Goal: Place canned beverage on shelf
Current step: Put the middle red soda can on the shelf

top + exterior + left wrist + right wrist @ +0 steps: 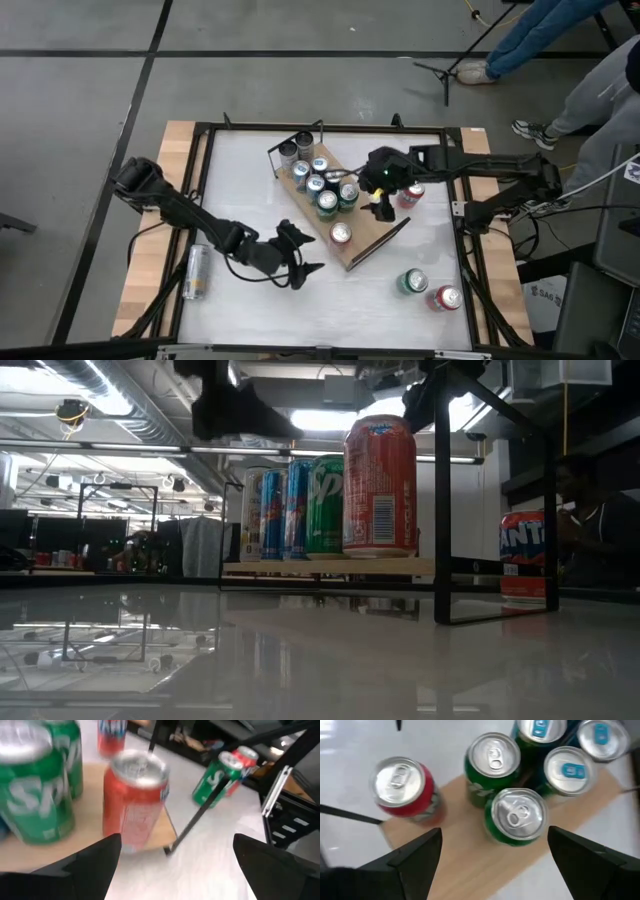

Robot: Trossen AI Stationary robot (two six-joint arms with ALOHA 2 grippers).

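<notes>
From the high view, the shelf (335, 215) lies slantwise mid-table, its far end packed with upright cans, its near end carrying a lone red can (341, 234). The white tabletop (240, 180) is open left of the shelf and along the front edge. The left gripper (303, 257) hangs just off the shelf's near left edge, fingers spread wide, nothing in them. The right gripper (379, 200) hovers by the shelf's right edge, jaws wide and empty. Beside it a red-and-white can (411, 194) stands on the table. Near the front right corner stand a green can (412, 283) and another red can (446, 298). A silver can (196, 271) lies on its side by the left frame.

Low view now: the red can (380, 486) stands upright on the board, a green can (325, 506) and blue ones behind it. The black rail (442, 510) frames the near end. An orange-red can (523, 555) sits on the table to the right.

Left wrist view: the dark fingers (97, 865) are splayed apart, the red can (134, 797) between and ahead of them, not touched, at the board's corner. Green cans (37, 795) crowd alongside.

Right wrist view: fingers (415, 855) well apart above the board (465, 855), holding nothing. Two green cans (517, 817) stand nearest, the red one (402, 787) off at the end.
</notes>
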